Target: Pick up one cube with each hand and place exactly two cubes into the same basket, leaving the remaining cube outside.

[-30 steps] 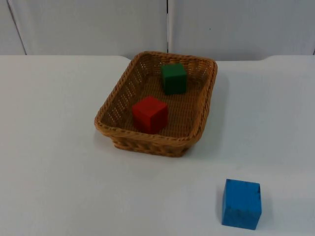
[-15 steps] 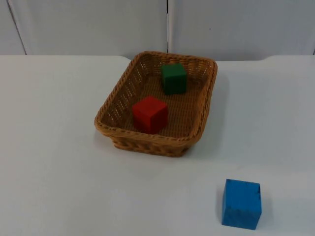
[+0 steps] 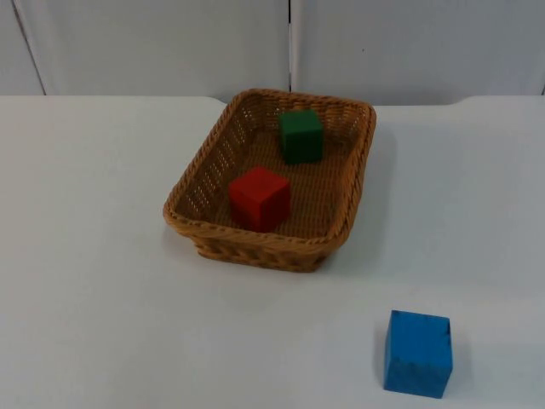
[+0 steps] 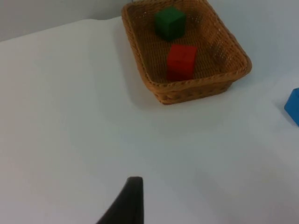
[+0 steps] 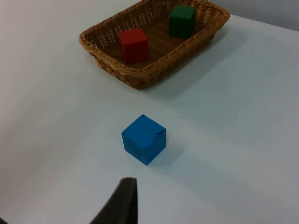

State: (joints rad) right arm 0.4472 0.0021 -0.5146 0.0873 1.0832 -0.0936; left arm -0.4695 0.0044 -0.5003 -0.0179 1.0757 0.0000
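Observation:
A brown wicker basket (image 3: 255, 239) stands at the middle of the table. Inside it a red cube (image 3: 259, 198) rests near the front wall and a green cube (image 3: 301, 136) near the back wall. A blue cube (image 3: 417, 353) sits alone on the table, front right of the basket. My left gripper (image 4: 127, 203) waits high and well back from the basket (image 4: 196, 87), holding nothing. My right gripper (image 5: 120, 200) also waits, a short way from the blue cube (image 5: 144, 139), with the basket (image 5: 140, 74) beyond it.
The white table top (image 3: 94, 281) stretches bare to the left and in front of the basket. A grey partition wall (image 3: 170, 43) closes the far edge just behind the basket.

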